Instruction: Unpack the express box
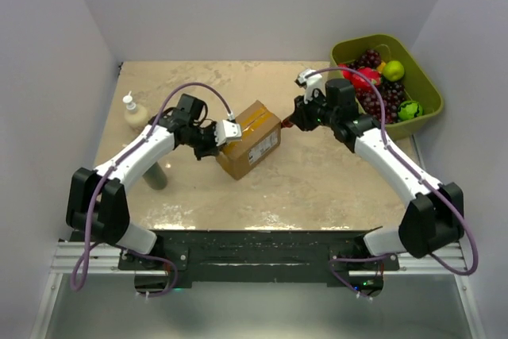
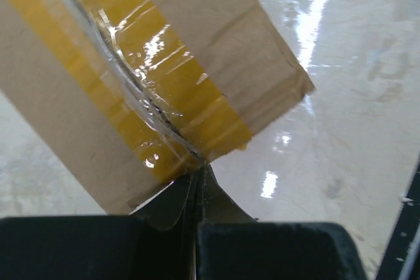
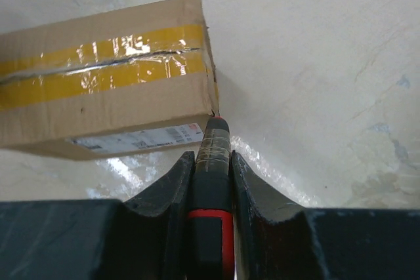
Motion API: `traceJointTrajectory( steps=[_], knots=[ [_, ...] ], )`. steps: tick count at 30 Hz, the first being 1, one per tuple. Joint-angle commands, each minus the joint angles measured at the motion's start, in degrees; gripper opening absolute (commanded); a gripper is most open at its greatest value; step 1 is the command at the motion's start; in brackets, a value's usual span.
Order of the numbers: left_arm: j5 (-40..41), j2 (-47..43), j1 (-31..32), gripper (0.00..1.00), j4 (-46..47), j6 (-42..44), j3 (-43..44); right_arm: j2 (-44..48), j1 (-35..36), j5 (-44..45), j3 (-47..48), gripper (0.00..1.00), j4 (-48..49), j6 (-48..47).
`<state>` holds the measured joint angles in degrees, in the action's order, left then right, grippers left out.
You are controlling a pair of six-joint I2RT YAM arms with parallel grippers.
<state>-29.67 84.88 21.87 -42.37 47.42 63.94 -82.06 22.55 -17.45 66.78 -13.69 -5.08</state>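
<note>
A pale beige desk [image 1: 317, 188] with a marbled, glossy surface is seen, and bright streaks of light are reflected in it in the left wrist view. It is enclosed on the left, far and right sides by plain white walls [image 1: 238, 5]. A dark metal rail [image 1: 254, 256] runs along its near edge, where the two arms are fixed.

The cardboard box [image 1: 250, 139] is set at an angle near the middle of the desk, between the two arms. Its top flaps are sealed by yellowish tape [image 2: 164, 90] under a wrinkled clear layer. A white label [image 3: 138, 139] is carried on its near side.

The left end effector [image 2: 199, 185] is held at the left end of the box, by the taped seam, with its fingers together. The right end effector [image 3: 211, 162] is clamped on a black and red tool [image 3: 211, 195], whose tip is placed against the right corner of the box.

A green bin [image 1: 429, 93] filled with fruit is found at the far right corner. A pump bottle [image 1: 133, 113] stands at the left, and a dark cylinder [image 1: 155, 178] is partly hidden beneath the left arm.
</note>
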Motion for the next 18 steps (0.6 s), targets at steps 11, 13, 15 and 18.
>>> traceJointTrajectory(
  steps=[11,13,15,18],
  knots=[
    [11.56,7.58,-0.25,0.51,18.47,-11.03,5.58,9.55,0.75,-5.68,0.45,0.00,-16.61,-3.88],
    [11.65,5.83,-0.77,0.62,17.59,-11.38,4.18,10.25,0.75,-3.39,3.25,0.00,-20.29,-3.44],
    [11.04,3.03,-1.83,0.67,16.62,-11.04,3.12,10.52,0.83,0.29,5.45,0.00,-22.51,-3.62],
    [7.71,-0.67,-4.11,0.85,14.08,-10.25,3.64,9.82,0.40,4.17,9.85,0.00,-23.49,-4.23]
  ],
)
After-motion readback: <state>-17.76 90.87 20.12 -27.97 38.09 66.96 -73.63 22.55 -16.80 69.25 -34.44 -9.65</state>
